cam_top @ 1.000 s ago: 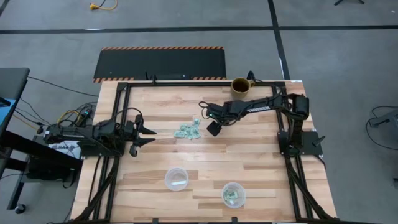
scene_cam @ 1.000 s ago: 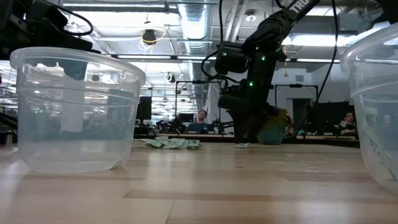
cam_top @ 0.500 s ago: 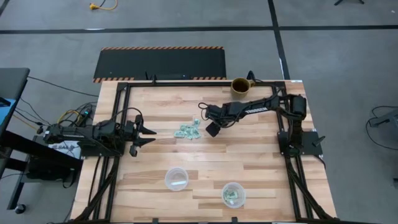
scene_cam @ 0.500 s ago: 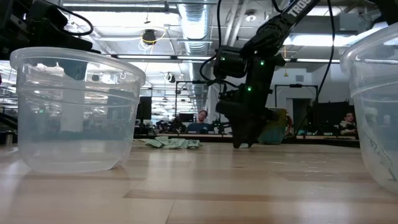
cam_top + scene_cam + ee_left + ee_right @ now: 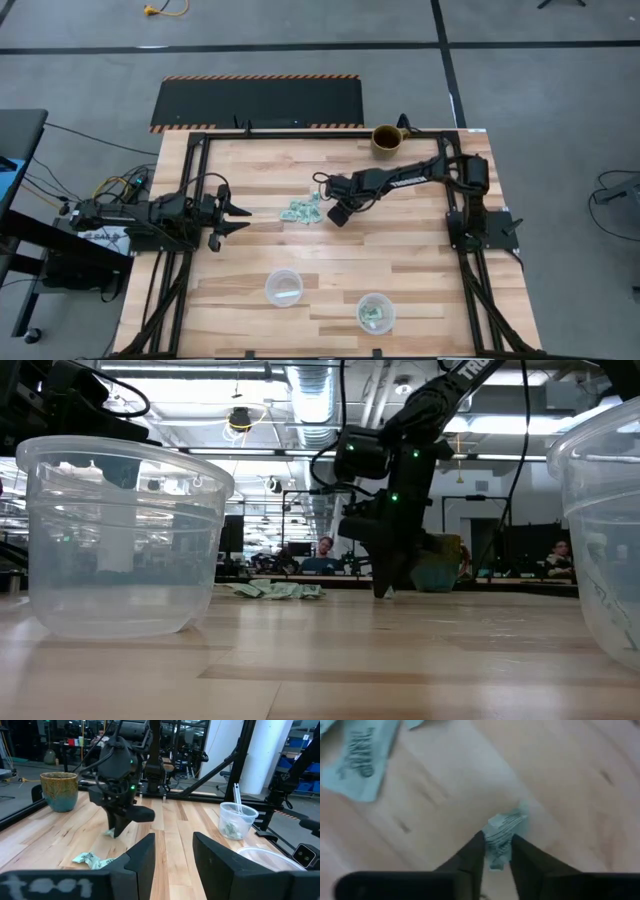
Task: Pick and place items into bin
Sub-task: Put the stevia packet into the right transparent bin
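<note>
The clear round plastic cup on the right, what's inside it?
Inside the clear round plastic cup lie a few tiny pale mint-green pieces. What lies beneath them cannot be seen.

Table layout: item pile at centre, grippers to either side, cups along the front edge, mug at the rear.

The pile of items (image 5: 301,210) lies on the table (image 5: 400,255) near its middle. The right gripper (image 5: 346,204) is just beside the pile's right edge, fingertips down at the tabletop with one packet (image 5: 500,838) pinched between them. The left gripper (image 5: 240,219), fingers spread, sits left of the pile, apart from it. Two cups stand toward the front edge: the left cup (image 5: 283,288) and the right cup (image 5: 375,313), which has pieces inside. The mug (image 5: 386,139) stands at the rear edge, right of centre.
</note>
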`<state>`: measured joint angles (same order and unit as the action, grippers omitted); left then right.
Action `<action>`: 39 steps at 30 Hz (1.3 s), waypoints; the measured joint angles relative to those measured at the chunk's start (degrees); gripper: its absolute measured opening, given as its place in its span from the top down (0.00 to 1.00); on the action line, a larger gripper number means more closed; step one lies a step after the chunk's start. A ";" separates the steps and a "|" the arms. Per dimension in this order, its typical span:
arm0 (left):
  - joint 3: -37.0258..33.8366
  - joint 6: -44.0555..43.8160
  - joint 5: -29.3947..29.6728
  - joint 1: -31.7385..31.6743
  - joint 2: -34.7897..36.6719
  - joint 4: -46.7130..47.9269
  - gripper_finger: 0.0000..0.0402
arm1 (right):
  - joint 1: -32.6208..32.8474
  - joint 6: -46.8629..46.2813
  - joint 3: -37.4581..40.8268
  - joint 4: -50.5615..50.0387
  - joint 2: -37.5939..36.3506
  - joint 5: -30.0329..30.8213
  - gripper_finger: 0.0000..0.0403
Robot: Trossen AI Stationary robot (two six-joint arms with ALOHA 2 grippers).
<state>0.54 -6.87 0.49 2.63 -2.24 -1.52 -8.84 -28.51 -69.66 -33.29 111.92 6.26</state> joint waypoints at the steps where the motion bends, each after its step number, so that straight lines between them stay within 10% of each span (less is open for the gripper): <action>1: 0.00 -0.02 0.00 0.02 0.00 0.02 0.70 | 0.24 0.00 -0.23 -0.13 0.01 -0.25 0.85; 21: 0.00 0.00 -0.04 0.02 0.02 0.00 0.70 | 9.29 -2.01 -22.56 -31.99 -0.17 3.63 0.96; 39: 0.00 0.00 -0.02 0.02 0.02 0.02 0.70 | 43.71 -30.29 -20.69 -38.70 -16.41 22.03 0.98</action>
<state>0.54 -6.87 0.47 2.65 -2.22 -1.50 34.87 -58.80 -90.35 -71.99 95.50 28.29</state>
